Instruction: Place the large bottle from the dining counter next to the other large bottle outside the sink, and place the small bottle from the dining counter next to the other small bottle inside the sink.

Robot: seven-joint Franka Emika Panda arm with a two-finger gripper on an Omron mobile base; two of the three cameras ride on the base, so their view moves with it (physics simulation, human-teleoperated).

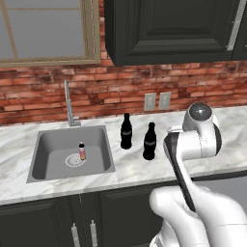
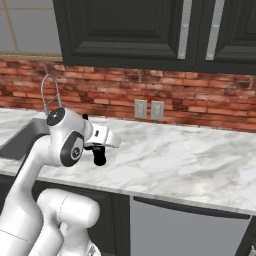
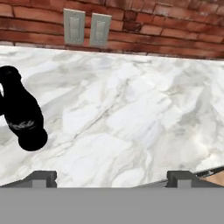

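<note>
Two large bottles stand close together on the bench (image 1: 159,166) just right of the sink (image 1: 46,161): one (image 1: 149,141) nearer the front edge, the other (image 1: 126,131) behind it, nearer the wall. One small bottle (image 1: 82,151) stands inside the basin by the drain. That looks like the first half done: the large bottle is placed. Left, by my reckoning, is fetching the second small bottle from the dining counter and setting it in the sink. The hand (image 3: 111,179) is wide open and holds nothing, hovering over bare marble beside the front bottle.
</note>
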